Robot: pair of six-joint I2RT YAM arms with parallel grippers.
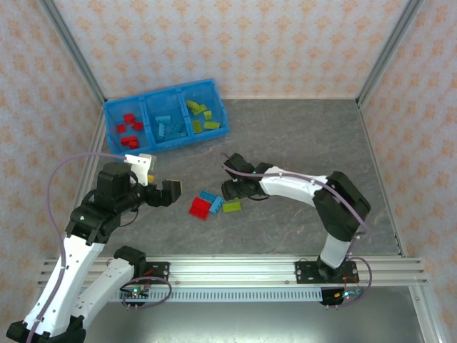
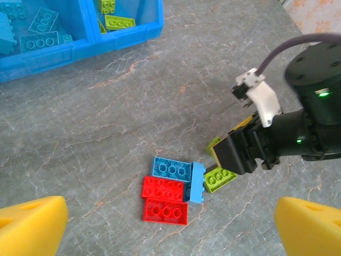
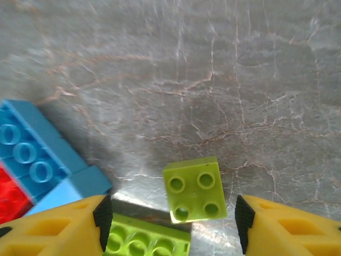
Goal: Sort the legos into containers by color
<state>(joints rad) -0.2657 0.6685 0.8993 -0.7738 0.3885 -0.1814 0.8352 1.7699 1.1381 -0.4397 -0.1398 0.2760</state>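
A long yellow-green brick [image 3: 146, 240] is cut off by the right wrist view's lower edge, a red brick [image 3: 8, 194] by its left. The right gripper [image 3: 171, 216] is held low mid-table, yellow fingers [image 3: 53, 229] spread clear of a square four-studded brick [image 3: 194, 189] between them. The left gripper [image 2: 170, 229] is held wide open, empty. Legos [image 1: 166, 127] lie in the blue tray [image 1: 113, 128] at the table's far-left corner.
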